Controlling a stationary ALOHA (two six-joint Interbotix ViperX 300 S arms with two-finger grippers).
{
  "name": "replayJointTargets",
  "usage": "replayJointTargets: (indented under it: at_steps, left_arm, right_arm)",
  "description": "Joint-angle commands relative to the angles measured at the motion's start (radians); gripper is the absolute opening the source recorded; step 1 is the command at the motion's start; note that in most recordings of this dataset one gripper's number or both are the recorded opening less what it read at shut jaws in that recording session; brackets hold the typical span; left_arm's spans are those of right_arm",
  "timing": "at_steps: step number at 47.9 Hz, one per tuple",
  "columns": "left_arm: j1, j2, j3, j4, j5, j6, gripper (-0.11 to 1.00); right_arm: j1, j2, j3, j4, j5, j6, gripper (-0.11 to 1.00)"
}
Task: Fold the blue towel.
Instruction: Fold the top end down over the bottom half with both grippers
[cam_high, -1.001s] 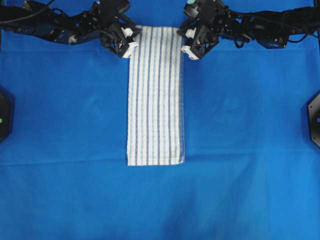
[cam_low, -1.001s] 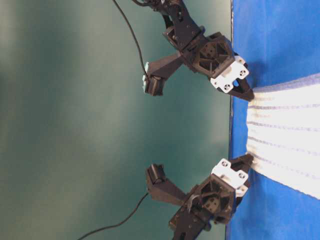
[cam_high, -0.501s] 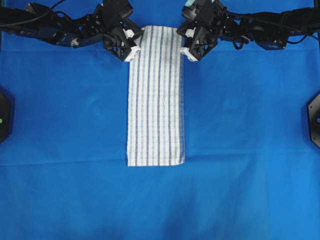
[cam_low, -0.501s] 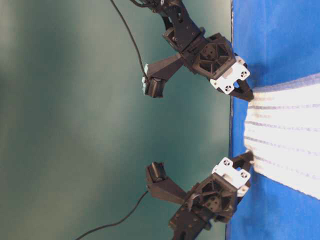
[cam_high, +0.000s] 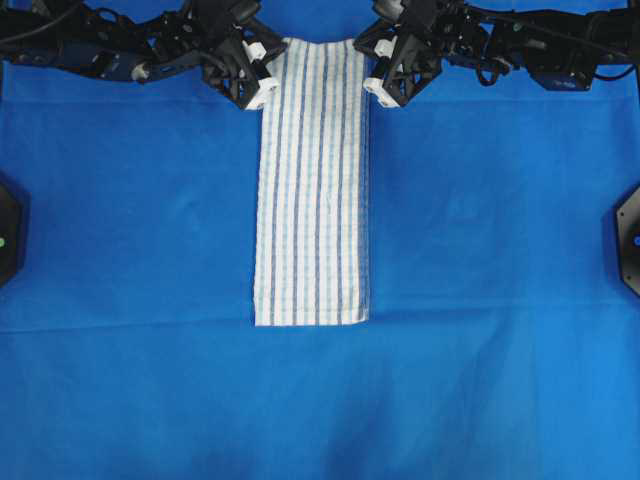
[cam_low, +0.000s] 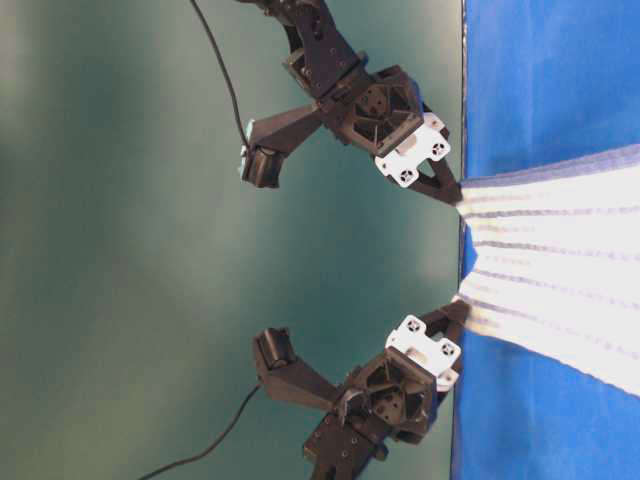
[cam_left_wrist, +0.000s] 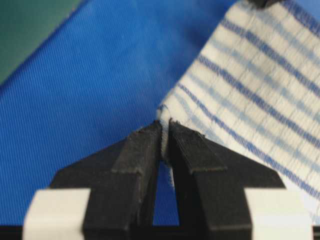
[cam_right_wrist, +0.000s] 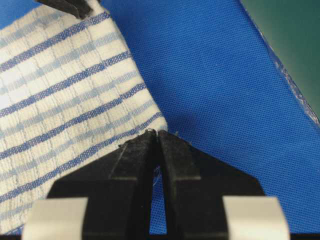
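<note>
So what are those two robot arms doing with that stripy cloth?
They are starting to fold the blue towel, a long striped strip lying on the blue table cover. The left gripper has pinched one corner of the towel's far end, and the right gripper has pinched the other. Both pairs of fingers are shut tight on the cloth. That far end is raised off the table, while the rest lies flat, so no fold is made yet.

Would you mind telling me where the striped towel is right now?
In the overhead view the towel lies lengthwise mid-table on the blue cloth, its far corners pinched by the left gripper and right gripper.
</note>
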Motion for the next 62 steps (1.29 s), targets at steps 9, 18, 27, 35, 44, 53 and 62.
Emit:
replayJointTargets:
  at_steps: [9,18,27,35,44,53,62]
  left_arm:
    - [-0.061,-0.098,0.037,0.0,0.029,-0.002,0.05]
    - [-0.15,-0.178,0.106,0.0,0.029,-0.003,0.05]
    - [-0.258,-0.25,0.176,-0.002,0.029,-0.011,0.05]
    - [-0.365,-0.282,0.218,-0.003,0.029,-0.034,0.05]
    - [-0.459,-0.29,0.245,-0.003,0.071,-0.071,0.05]
    - [-0.557,-0.282,0.244,-0.003,0.097,-0.104,0.05]
    - [-0.641,-0.276,0.236,-0.003,0.098,-0.129,0.05]
  right_arm:
    - [0.048,-0.084,0.04,0.003,-0.003,0.023,0.04]
    - [0.127,-0.161,0.114,0.003,-0.008,0.057,0.04]
    - [0.227,-0.232,0.184,0.003,-0.009,0.095,0.04]
    - [0.324,-0.279,0.227,0.005,-0.015,0.143,0.04]
    - [0.431,-0.288,0.252,0.005,-0.014,0.176,0.04]
    - [0.534,-0.285,0.255,0.006,-0.011,0.198,0.04]
    - [0.607,-0.279,0.252,0.009,0.0,0.198,0.04]
